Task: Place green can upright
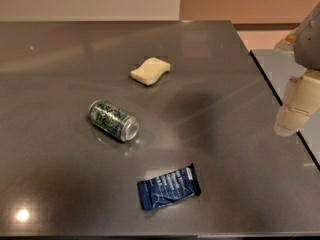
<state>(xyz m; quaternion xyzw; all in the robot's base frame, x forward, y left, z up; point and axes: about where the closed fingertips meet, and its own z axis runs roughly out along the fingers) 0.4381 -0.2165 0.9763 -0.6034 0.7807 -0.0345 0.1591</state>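
Observation:
The green can point(113, 120) lies on its side on the dark grey table point(60, 74), left of centre. Its label is green, white and dark, and its silver end faces the front right. My gripper point(296, 108) hangs at the right edge of the view, over the table's right edge, far to the right of the can. Part of its pale body and both its fingers show, and it touches nothing.
A yellow sponge point(150, 70) lies behind the can, towards the table's middle back. A dark blue snack packet point(168, 186) lies near the front edge, right of the can. The table's right edge point(280, 101) runs diagonally, with a second surface beyond it.

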